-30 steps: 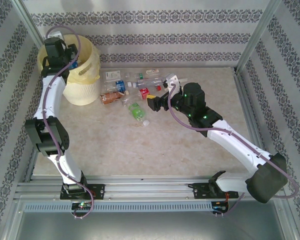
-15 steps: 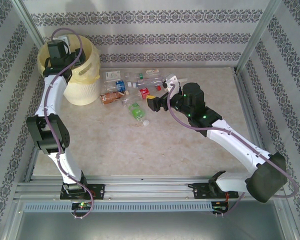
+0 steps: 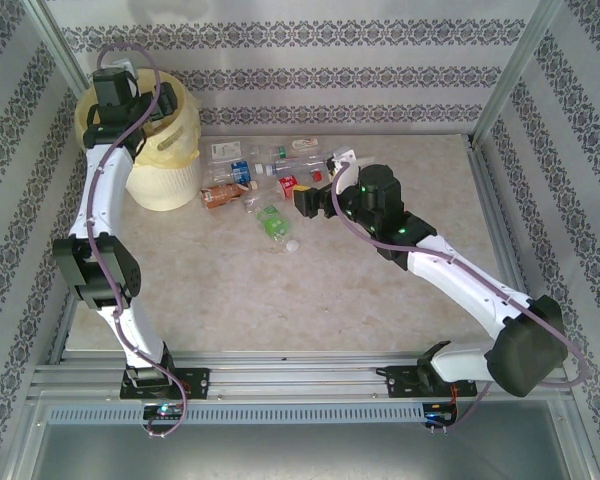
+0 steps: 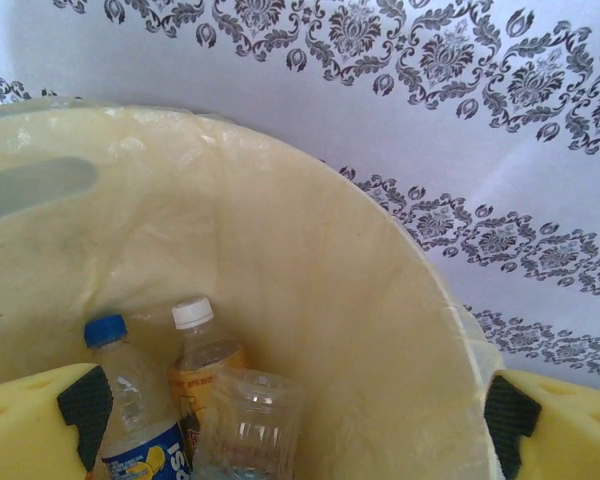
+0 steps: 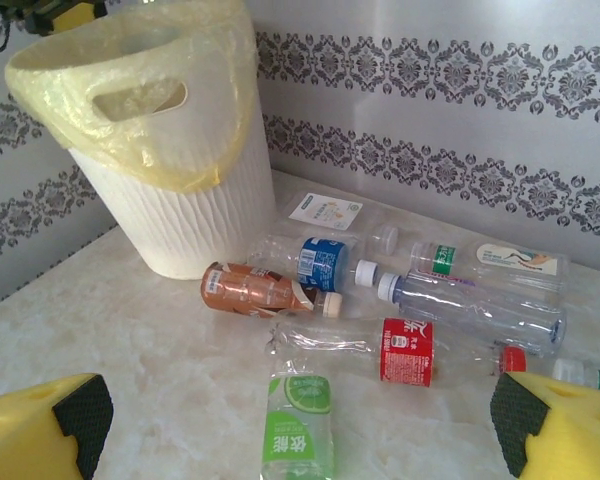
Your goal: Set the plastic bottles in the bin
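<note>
Inside the bin (image 4: 310, 260), three plastic bottles (image 4: 202, 360) were cut off below by the frame edge and the left gripper (image 4: 298, 410) pads: a blue-capped bottle (image 4: 120, 400), a white-capped one with an orange label, and a clear crumpled bottle (image 4: 250, 420). The left gripper hung over the bin's mouth, released, with nothing between its jaws. From above, the arm hid part of the bin's rim.

Beside the bin, more bottles lay loose on the counter (image 3: 280, 290): a brown bottle (image 5: 250, 290) nearest its wall, then a blue-labelled bottle (image 5: 315, 262), a red-labelled bottle (image 5: 405, 352) and a green-labelled bottle (image 5: 298, 425). Those farthest from the bin were partly hidden behind a pad. The right gripper (image 5: 295, 415) faced them, spread wide and empty.

Since a second earlier the left gripper had spread apart and moved back over the bin, and the right gripper had stayed about where it was
</note>
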`<action>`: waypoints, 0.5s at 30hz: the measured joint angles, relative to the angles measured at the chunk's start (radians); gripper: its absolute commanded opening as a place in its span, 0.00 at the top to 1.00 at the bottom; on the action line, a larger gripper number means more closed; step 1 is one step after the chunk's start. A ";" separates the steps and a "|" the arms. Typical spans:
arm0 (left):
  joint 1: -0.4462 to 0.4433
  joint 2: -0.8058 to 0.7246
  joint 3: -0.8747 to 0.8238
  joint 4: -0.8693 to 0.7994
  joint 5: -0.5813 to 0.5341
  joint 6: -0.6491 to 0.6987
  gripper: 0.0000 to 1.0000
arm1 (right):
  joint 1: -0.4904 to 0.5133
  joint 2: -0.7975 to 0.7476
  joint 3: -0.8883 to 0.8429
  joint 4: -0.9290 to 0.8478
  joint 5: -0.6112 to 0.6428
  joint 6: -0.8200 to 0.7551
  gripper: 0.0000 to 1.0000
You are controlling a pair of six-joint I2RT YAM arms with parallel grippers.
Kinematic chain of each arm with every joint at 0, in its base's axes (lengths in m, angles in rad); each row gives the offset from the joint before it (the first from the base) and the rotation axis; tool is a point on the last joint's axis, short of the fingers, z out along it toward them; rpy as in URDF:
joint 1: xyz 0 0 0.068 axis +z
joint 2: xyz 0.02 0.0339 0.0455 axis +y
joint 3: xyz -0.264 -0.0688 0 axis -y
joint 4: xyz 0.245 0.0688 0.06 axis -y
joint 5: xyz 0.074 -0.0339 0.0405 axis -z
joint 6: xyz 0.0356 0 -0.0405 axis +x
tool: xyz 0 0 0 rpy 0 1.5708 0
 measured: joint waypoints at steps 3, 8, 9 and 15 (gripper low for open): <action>-0.001 -0.020 0.000 -0.009 0.019 -0.028 0.00 | -0.006 0.005 0.000 -0.001 0.002 0.021 0.02; -0.014 -0.076 0.000 -0.015 0.053 -0.063 0.00 | -0.011 0.015 -0.011 -0.002 -0.007 0.031 0.02; -0.021 -0.091 0.000 -0.016 0.062 -0.071 0.00 | -0.011 0.021 -0.011 -0.007 -0.011 0.031 0.02; -0.084 -0.222 -0.086 0.014 0.116 -0.117 0.00 | -0.011 0.066 -0.021 -0.032 -0.029 0.038 0.02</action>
